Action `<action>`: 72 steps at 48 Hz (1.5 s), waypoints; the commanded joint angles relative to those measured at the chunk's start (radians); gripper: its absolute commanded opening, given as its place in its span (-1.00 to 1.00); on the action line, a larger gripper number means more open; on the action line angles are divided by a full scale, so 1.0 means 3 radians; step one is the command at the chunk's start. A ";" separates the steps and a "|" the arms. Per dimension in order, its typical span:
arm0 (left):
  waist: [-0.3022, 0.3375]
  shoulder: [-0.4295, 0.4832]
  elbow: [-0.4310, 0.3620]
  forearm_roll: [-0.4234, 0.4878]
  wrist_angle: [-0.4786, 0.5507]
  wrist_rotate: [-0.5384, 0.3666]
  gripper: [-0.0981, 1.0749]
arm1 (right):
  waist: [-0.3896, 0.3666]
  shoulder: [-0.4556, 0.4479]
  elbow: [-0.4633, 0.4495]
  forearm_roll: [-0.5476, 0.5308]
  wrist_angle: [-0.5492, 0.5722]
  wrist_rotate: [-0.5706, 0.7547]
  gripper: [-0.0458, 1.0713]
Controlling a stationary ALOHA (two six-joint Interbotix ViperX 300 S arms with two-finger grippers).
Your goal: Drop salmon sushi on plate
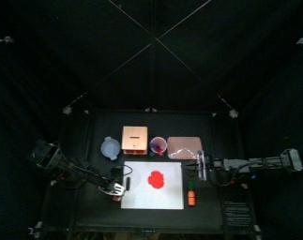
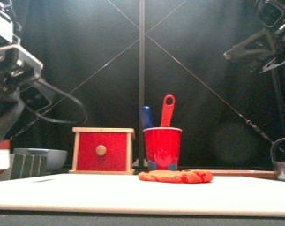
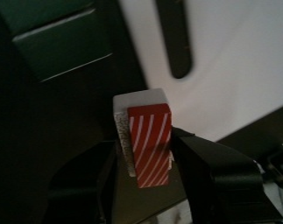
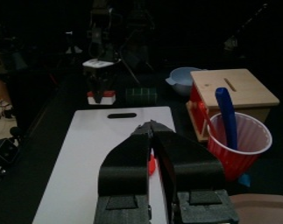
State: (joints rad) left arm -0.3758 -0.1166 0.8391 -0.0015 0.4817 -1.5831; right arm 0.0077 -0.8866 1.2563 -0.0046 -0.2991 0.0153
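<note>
My left gripper (image 3: 148, 156) is shut on the salmon sushi (image 3: 150, 131), a small whitish piece with a striped orange-red top. In the top view the left gripper (image 1: 113, 188) holds it at the white cutting board's (image 1: 132, 192) left edge. The pale pink plate (image 1: 184, 146) lies at the back right, beyond the board and apart from the sushi. My right gripper (image 1: 205, 170) hangs by the board's right edge, just in front of the plate. Its jaws (image 4: 154, 138) are shut and empty.
A red blob (image 1: 154, 178) lies on the board and an orange stick (image 1: 189, 197) lies at its right front corner. Behind the board stand a blue-grey dish (image 1: 111, 147), a wooden box (image 1: 133, 139) and a red cup (image 1: 158, 144) with utensils.
</note>
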 commanded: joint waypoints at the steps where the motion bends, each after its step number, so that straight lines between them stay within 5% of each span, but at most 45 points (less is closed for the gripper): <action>1: 0.0005 -0.0210 -0.0123 0.0256 -0.0010 0.0036 0.09 | -0.0005 0.0026 -0.0026 0.0005 -0.0026 0.0000 -0.90; 13: 0.0286 -0.0506 -0.0143 0.1043 -0.0297 0.0169 0.08 | -0.0005 -0.0020 -0.0031 0.0005 -0.0020 0.0000 -0.90; 27: 0.0879 -0.0174 -0.0235 0.1800 -0.2086 0.0245 0.08 | -0.0005 -0.0020 -0.0026 0.0015 -0.0020 0.0000 -0.90; 34: 0.1181 0.0133 -0.0460 0.2096 -0.2526 0.0245 0.08 | -0.0005 -0.0020 -0.0020 0.0010 -0.0020 0.0000 -0.90; 53: 0.1723 0.0782 -0.1723 0.3063 -0.2536 0.0251 0.08 | 0.0000 -0.0020 -0.0005 0.0010 -0.0020 0.0000 -0.90; 72: 0.2040 0.1616 -0.2833 0.3543 -0.2173 0.0256 0.08 | 0.0015 -0.0020 -0.0005 0.0005 -0.0026 0.0000 -0.90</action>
State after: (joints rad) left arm 0.2209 0.3528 0.0736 1.0339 -0.1994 -1.5079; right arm 0.0092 -0.8974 1.2671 -0.0031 -0.2991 0.0169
